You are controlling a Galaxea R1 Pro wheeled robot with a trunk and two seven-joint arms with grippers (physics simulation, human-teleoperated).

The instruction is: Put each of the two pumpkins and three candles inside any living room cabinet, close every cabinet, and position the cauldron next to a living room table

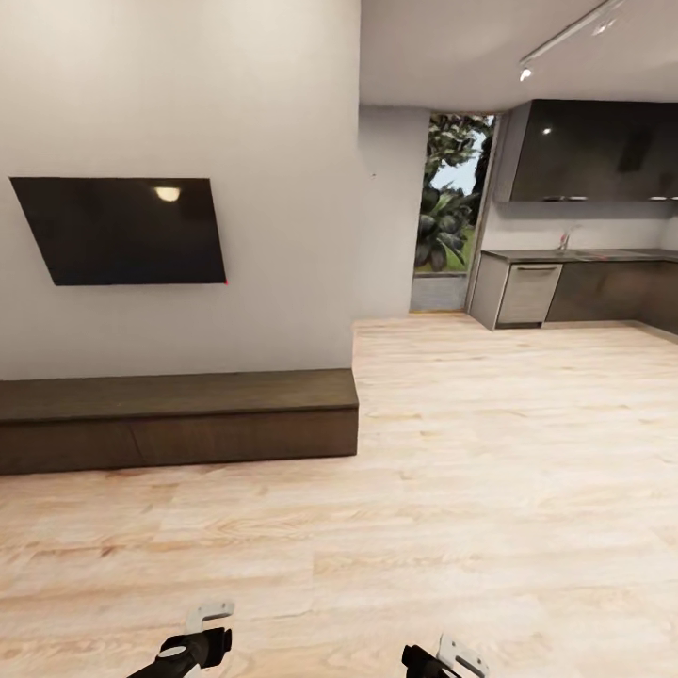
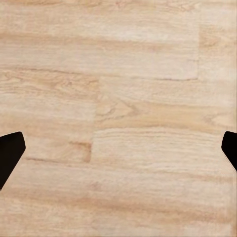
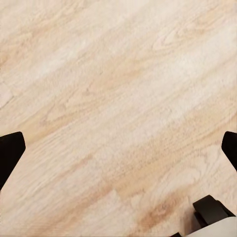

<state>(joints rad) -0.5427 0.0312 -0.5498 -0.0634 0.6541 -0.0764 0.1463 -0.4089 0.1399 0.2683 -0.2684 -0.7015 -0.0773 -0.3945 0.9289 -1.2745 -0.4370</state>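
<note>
Both grippers hang low over the pale wood floor (image 1: 490, 490), the left gripper (image 2: 118, 153) and right gripper (image 3: 118, 153) each spread wide with nothing between the fingers. Ahead to the left, the cabinet (image 1: 179, 419) sits against the wall, its drawer fronts shut, beneath a dark wall screen (image 1: 122, 231).

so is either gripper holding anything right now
No. The left gripper and the right gripper are both open, with bare wooden floor between their fingers.
</note>
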